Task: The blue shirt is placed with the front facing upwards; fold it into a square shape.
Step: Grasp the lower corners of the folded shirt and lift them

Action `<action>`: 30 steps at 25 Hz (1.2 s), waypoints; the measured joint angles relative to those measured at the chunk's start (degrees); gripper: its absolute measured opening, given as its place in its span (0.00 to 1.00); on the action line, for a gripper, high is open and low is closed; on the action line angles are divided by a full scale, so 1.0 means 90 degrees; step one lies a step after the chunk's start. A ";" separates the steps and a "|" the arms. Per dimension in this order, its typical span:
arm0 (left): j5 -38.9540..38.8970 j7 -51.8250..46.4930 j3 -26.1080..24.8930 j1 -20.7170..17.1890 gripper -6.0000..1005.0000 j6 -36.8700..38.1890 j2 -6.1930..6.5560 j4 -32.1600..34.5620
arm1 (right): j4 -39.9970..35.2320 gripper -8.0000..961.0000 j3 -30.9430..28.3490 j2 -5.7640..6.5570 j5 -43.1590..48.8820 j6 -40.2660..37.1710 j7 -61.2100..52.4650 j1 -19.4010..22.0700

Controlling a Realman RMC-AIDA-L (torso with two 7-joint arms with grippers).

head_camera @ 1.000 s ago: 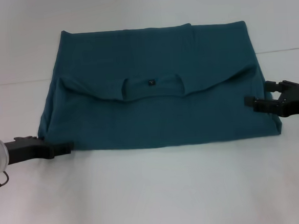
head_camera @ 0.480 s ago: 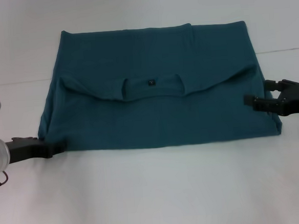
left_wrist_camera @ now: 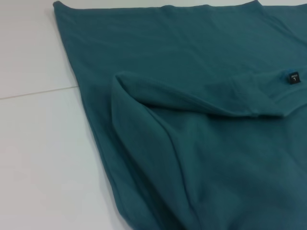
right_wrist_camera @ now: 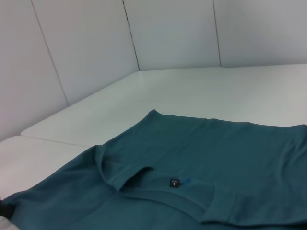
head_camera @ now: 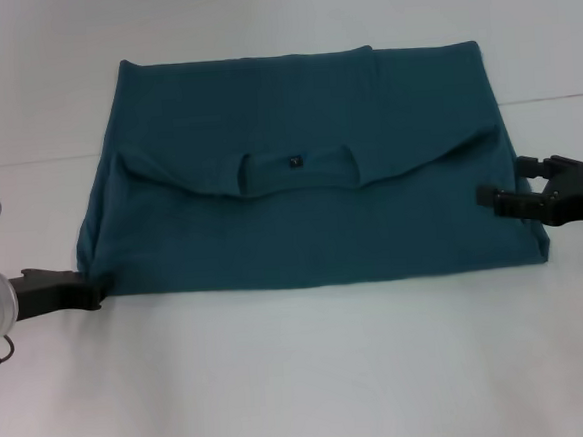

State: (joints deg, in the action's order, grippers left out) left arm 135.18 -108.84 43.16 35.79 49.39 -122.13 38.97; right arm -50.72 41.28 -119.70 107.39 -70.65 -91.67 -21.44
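Observation:
The blue shirt [head_camera: 309,177] lies flat on the white table [head_camera: 303,378], folded over so that the round collar with its small black tag [head_camera: 294,161] sits in the middle. The chest letters are hidden. It also shows in the left wrist view [left_wrist_camera: 201,143] and the right wrist view [right_wrist_camera: 201,158]. My left gripper [head_camera: 91,290] is low on the table at the shirt's near left corner. My right gripper [head_camera: 499,182] is open at the shirt's right edge, with its fingers spread over the cloth.
A table seam [head_camera: 27,162] runs across behind the shirt's middle. White wall panels [right_wrist_camera: 96,43] stand beyond the table's far edge.
My left gripper has partly closed at the shirt's near left corner. The right gripper and the shirt have hardly moved.

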 joint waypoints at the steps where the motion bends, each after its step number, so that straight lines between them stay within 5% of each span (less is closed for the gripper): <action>1: 0.0000 0.0000 0.0000 0.0000 0.25 0.0000 0.0000 0.0000 | 0.0000 0.94 -0.0006 0.0000 0.0000 -0.0001 0.0000 0.0005; 10: -0.0043 0.0009 -0.0007 -0.0012 0.09 0.0033 -0.0005 0.0042 | -0.0001 0.94 -0.0058 0.0003 0.0021 0.0013 -0.0129 0.0038; 16: -0.0048 0.0021 0.0026 -0.0009 0.06 0.0056 -0.0022 0.0045 | -0.0285 0.94 -0.0229 0.0130 0.0367 0.0035 -0.0946 0.0147; 24: -0.0050 0.0024 0.0029 0.0006 0.06 0.0066 -0.0023 0.0045 | -0.1682 0.94 -0.0261 0.0218 0.2341 -0.0876 -0.3301 -0.0082; 30: -0.0061 0.0022 0.0019 0.0017 0.06 0.0068 -0.0023 0.0064 | -0.1836 0.94 -0.0262 0.0435 0.3605 -0.1636 -0.4578 -0.0686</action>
State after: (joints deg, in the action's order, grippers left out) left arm 134.63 -108.65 43.33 35.94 50.00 -122.34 39.55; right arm -67.24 38.92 -115.78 139.84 -85.37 -132.88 -27.61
